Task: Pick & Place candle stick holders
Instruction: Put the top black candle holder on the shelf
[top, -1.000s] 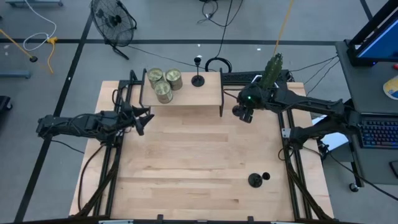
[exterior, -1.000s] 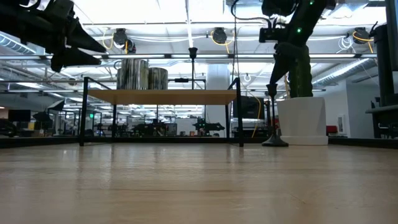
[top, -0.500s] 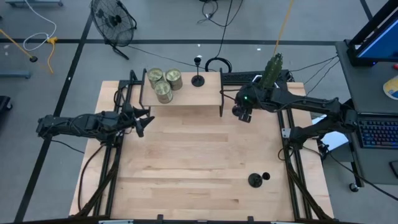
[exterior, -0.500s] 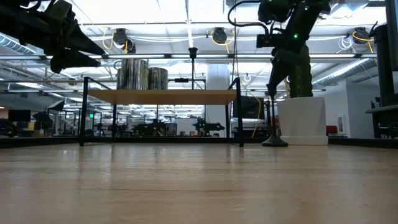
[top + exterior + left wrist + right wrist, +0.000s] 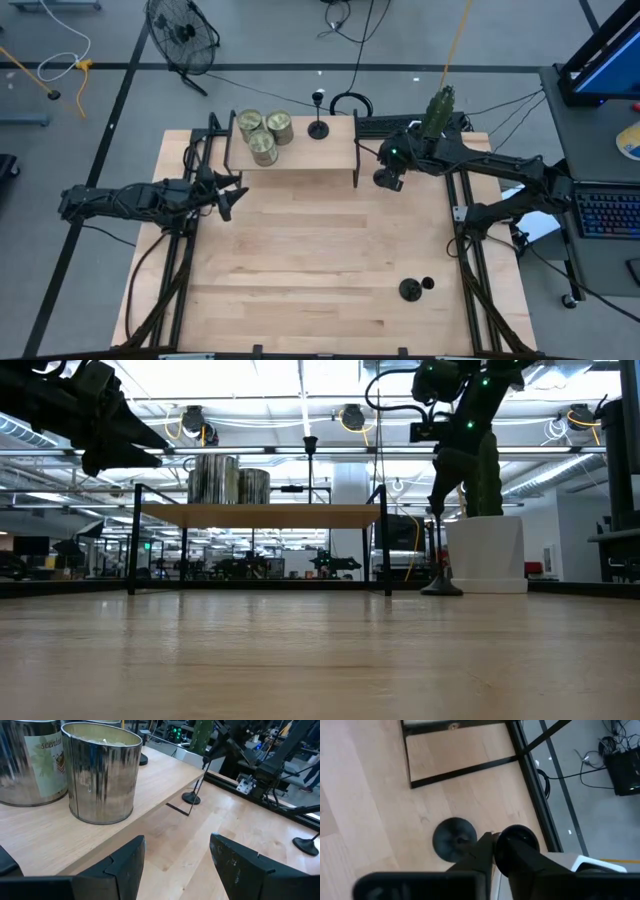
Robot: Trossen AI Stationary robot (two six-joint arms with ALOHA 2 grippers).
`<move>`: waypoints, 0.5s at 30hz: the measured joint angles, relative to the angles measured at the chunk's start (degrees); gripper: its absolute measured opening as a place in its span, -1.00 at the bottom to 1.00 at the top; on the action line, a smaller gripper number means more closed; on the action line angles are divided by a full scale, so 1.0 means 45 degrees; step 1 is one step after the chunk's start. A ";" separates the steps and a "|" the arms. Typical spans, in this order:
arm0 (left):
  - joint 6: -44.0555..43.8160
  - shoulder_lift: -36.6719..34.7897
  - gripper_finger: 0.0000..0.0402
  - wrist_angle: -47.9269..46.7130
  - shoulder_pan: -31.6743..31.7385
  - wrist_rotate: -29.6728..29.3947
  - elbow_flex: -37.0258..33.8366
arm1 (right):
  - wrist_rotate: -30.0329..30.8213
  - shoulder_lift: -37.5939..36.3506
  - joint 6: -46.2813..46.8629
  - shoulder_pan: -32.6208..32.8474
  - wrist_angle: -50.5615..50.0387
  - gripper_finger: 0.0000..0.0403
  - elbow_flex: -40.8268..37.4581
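Observation:
One black candle stick holder (image 5: 440,582) stands on its disc base beside the shelf's right leg at the far right. My right gripper (image 5: 437,503) is above it, shut on the top of its stem. A second holder (image 5: 318,129) stands on the low wooden shelf (image 5: 300,158). A third (image 5: 411,289) rests on the table at the near right. My left gripper (image 5: 232,190) hovers open at the shelf's left end, with nothing between its fingers (image 5: 125,865). My right gripper pinches the upper end of the holder's thin stem (image 5: 476,845) between its two fingers. The fingers come from above and point down, slanting a little. The holder stands upright with its disc base (image 5: 452,839) on the table.
Three metal candle jars (image 5: 263,133) stand on the shelf's left half. A white pot with a green cactus (image 5: 485,550) stands just right of the held holder. Black frame rails run along the table's left and right sides. Bare wood lies in the middle.
My right arm's wrist has shifted a little toward the shelf, while its fingertips have stayed at the top of the holder's stem. The holder has kept its place on the table.

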 joint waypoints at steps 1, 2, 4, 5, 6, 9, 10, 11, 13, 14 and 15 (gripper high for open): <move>0.0014 0.0000 0.16 0.0000 0.0000 0.0000 0.0000 | 0.0000 0.0018 -0.0028 0.0013 0.0076 -0.88 0.0014; 0.0050 0.0002 0.16 -0.0003 0.0000 -0.0002 0.0000 | 0.0009 0.0018 -0.0069 0.0013 0.0117 -0.92 0.0018; 0.0048 0.0000 0.16 -0.0065 0.0000 -0.0005 0.0000 | 0.0044 0.0018 -0.0241 0.0013 0.0204 -0.96 0.0014; 0.0043 0.0000 0.16 -0.0141 0.0000 -0.0005 0.0000 | 0.0065 0.0024 -0.0277 0.0013 0.0271 -0.96 0.0009; -0.0011 0.0000 0.16 -0.0220 0.0000 -0.0009 0.0000 | 0.0080 0.0030 -0.0279 0.0013 0.0334 -0.95 0.0007; -0.0101 0.0000 0.16 -0.0277 0.0000 -0.0005 0.0000 | 0.0087 0.0037 -0.0275 0.0013 0.0361 -0.94 0.0004; -0.0106 0.0000 0.16 -0.0277 0.0000 -0.0005 0.0000 | 0.0092 0.0037 -0.0275 0.0013 0.0360 -0.94 0.0004; -0.0127 0.0000 0.16 -0.0277 0.0000 -0.0005 0.0000 | 0.0101 0.0037 -0.0279 0.0013 0.0356 -0.96 0.0004; -0.0131 0.0000 0.16 -0.0277 0.0000 -0.0005 0.0000 | 0.0108 0.0037 -0.0289 0.0032 0.0349 -0.97 -0.0001; -0.0131 0.0000 0.16 -0.0277 0.0000 -0.0007 0.0000 | 0.0125 0.0037 -0.0289 0.0049 0.0341 -0.97 -0.0001; -0.0127 0.0000 0.16 -0.0282 0.0000 -0.0009 0.0004 | 0.0151 0.0037 -0.0289 0.0072 0.0341 -0.97 -0.0001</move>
